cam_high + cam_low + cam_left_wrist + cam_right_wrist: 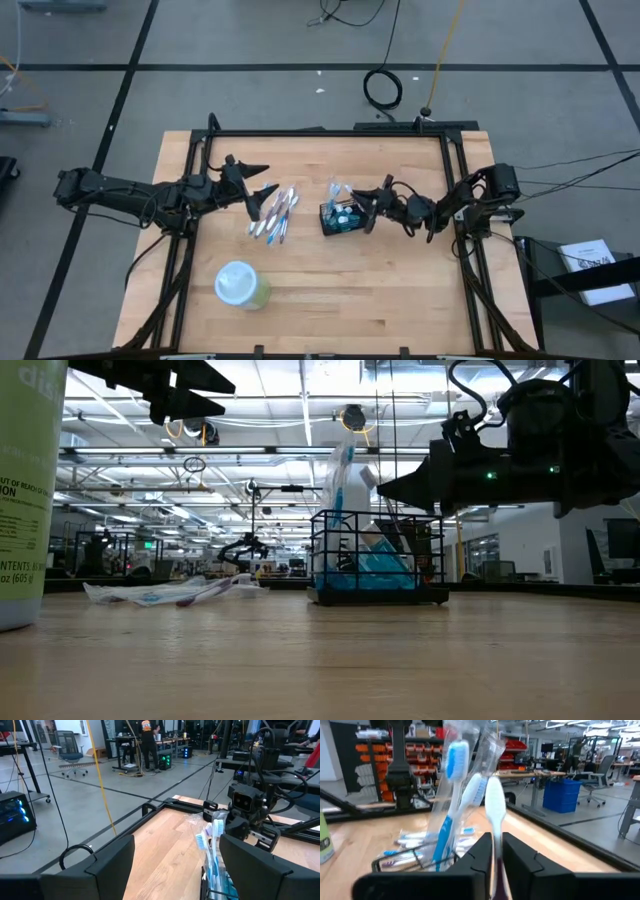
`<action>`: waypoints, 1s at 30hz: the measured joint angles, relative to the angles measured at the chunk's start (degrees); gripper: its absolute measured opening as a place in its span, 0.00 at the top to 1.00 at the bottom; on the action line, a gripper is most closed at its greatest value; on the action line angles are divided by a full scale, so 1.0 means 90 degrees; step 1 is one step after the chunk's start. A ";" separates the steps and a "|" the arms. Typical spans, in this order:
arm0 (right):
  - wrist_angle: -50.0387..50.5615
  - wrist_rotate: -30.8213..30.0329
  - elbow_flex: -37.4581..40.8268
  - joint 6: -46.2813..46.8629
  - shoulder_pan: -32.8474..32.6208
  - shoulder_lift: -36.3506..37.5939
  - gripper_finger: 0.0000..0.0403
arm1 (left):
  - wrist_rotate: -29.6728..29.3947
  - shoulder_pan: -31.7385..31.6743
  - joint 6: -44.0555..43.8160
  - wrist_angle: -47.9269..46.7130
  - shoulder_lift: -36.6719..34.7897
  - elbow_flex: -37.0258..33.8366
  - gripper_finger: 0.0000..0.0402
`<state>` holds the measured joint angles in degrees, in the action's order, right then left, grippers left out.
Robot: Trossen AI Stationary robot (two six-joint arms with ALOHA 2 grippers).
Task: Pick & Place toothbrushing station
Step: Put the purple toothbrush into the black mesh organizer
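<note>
The toothbrushing station (341,218), a small black wire caddy, is sitting near the middle of the table (330,300), toward its right edge, already carrying a couple of wrapped brushes that are standing tall above its low walls. The right tool (373,208) is hanging just at the caddy's right side with its fingers nearly closed, pinching a white-headed toothbrush (494,805) by the handle so that it is standing upright. The left tool (262,181) is waiting open and holding nothing above the loose pile of wrapped toothbrushes (275,215) toward the table's left edge. The main hazard is likely the light caddy itself: if the right tool is lowering or pulling away at a slant, a finger or the brush could be catching a wire and dragging or tipping the caddy, spilling the brushes inside. The thin grip on the handle also looks marginal, so the brush may be swivelling or slipping and landing outside the walls. The pale-green canister (241,285) near the table's front edge is standing well clear of all this.
</note>
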<state>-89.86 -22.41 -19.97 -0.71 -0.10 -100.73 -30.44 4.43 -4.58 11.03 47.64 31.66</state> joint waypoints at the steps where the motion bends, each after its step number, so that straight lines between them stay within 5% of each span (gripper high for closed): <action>1: 0.0007 0.0014 0.0005 -0.0002 0.0000 -0.0009 0.90 | 0.0000 0.0000 -0.0001 0.0000 0.0000 0.0000 0.26; 13: -0.0001 0.0027 -0.0002 -0.0091 -0.0002 0.0422 0.57 | 0.0000 0.0000 -0.0024 0.0000 0.0000 -0.0002 0.26; 19: 0.0201 0.0022 0.0000 -0.0657 -0.0002 0.1241 0.49 | 0.0000 0.0000 -0.0198 -0.0098 0.0000 -0.0005 0.26; 30: 0.4344 0.0019 -0.0002 -0.0301 -0.0002 0.4608 0.49 | 0.1095 0.0029 -0.1392 -0.0804 0.0478 -0.0007 0.26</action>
<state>-50.77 -22.24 -19.99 -3.42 -0.12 -59.26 -20.58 4.69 -17.11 3.79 51.93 31.59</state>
